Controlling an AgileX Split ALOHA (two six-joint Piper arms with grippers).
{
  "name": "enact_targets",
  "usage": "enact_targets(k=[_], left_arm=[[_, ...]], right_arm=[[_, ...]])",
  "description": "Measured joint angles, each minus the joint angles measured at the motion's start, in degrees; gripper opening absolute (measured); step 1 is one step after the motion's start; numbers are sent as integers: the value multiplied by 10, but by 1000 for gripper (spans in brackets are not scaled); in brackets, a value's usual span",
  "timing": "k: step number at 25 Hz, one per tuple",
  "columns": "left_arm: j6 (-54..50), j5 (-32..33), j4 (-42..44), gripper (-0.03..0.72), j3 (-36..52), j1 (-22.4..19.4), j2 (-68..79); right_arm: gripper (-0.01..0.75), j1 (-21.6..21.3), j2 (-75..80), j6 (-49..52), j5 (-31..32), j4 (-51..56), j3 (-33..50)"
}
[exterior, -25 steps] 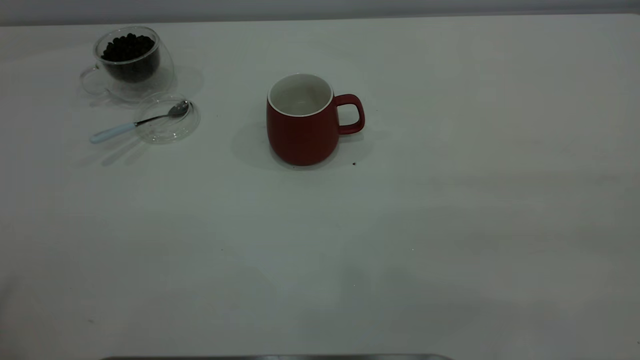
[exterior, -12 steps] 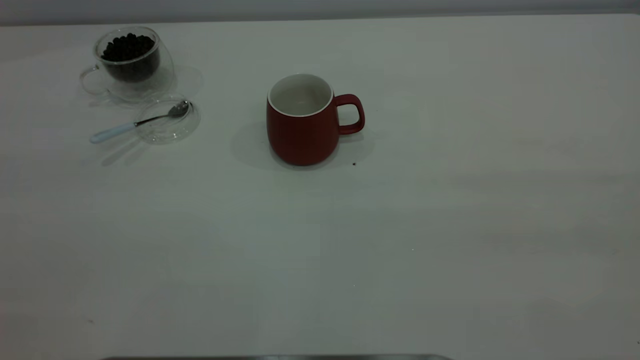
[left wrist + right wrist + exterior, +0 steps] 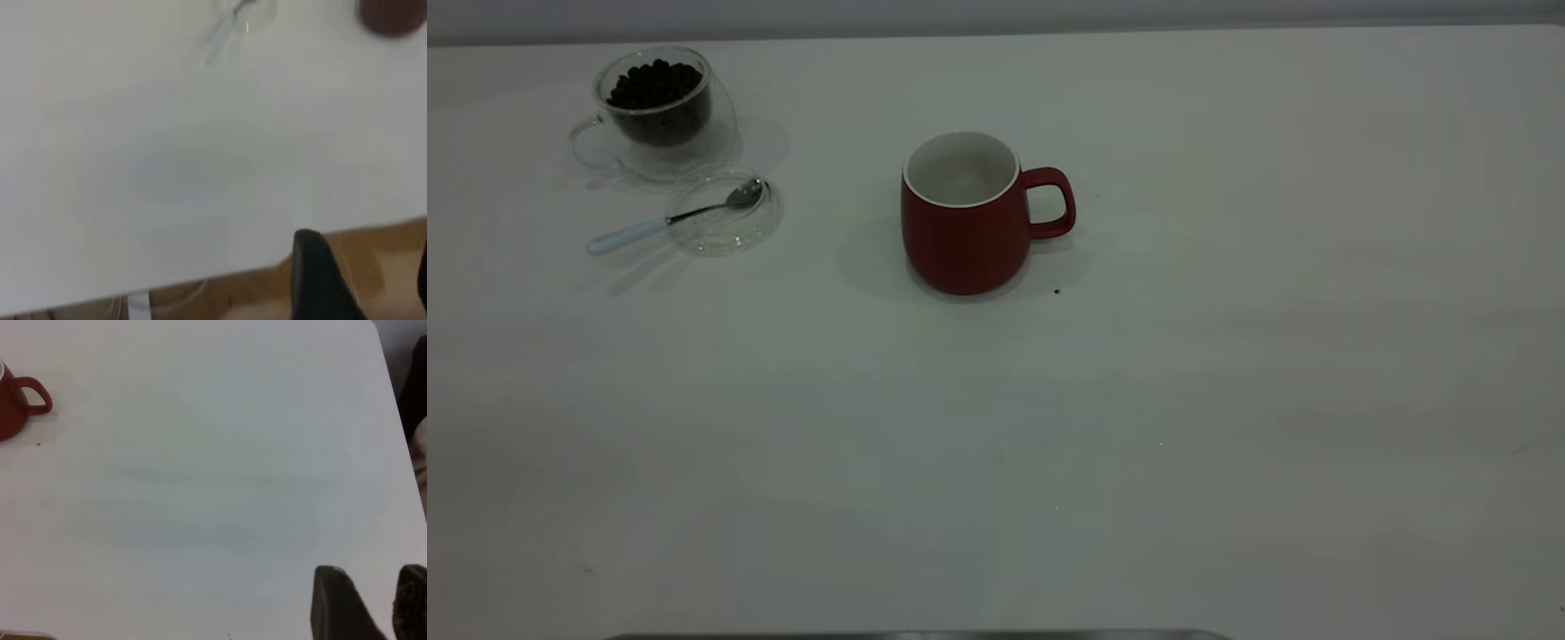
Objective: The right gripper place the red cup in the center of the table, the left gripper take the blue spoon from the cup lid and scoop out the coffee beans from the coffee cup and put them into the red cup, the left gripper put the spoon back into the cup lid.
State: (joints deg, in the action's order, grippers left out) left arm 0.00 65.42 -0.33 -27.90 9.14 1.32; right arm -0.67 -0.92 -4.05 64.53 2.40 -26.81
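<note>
exterior view: the red cup [image 3: 965, 224] stands mid-table [image 3: 1227, 373]; coffee cup [image 3: 660, 111] of coffee beans [image 3: 654, 84], cup lid [image 3: 725, 218] holding the blue spoon [image 3: 667, 218].
left wrist view: left gripper [image 3: 363, 280] spread, empty, spoon [image 3: 227, 23] far off.
right wrist view: right gripper [image 3: 367, 603] slightly parted, empty, cup [image 3: 13, 400] far off.

Looks like a lab bench setup to me: plain white table [image 3: 1227, 400], bare grey wall [image 3: 996, 13], cables [image 3: 167, 303] dangling off the table edge.
</note>
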Motion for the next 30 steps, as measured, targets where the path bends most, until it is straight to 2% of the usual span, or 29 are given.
enact_targets(k=[7, 9, 15, 17, 30], left_arm=[[0, 0, 0, 423, 0, 0, -24], [0, 0, 0, 423, 0, -11, -24], [4, 0, -1, 423, 0, -109, -25], [4, 0, -2, 423, 0, -128, -25], [4, 0, -2, 423, 0, -135, -25]], right_arm=[[242, 0, 0, 0, 0, 0, 0], [242, 0, 0, 0, 0, 0, 0], [242, 0, 0, 0, 0, 0, 0], [242, 0, 0, 0, 0, 0, 0], [242, 0, 0, 0, 0, 0, 0]])
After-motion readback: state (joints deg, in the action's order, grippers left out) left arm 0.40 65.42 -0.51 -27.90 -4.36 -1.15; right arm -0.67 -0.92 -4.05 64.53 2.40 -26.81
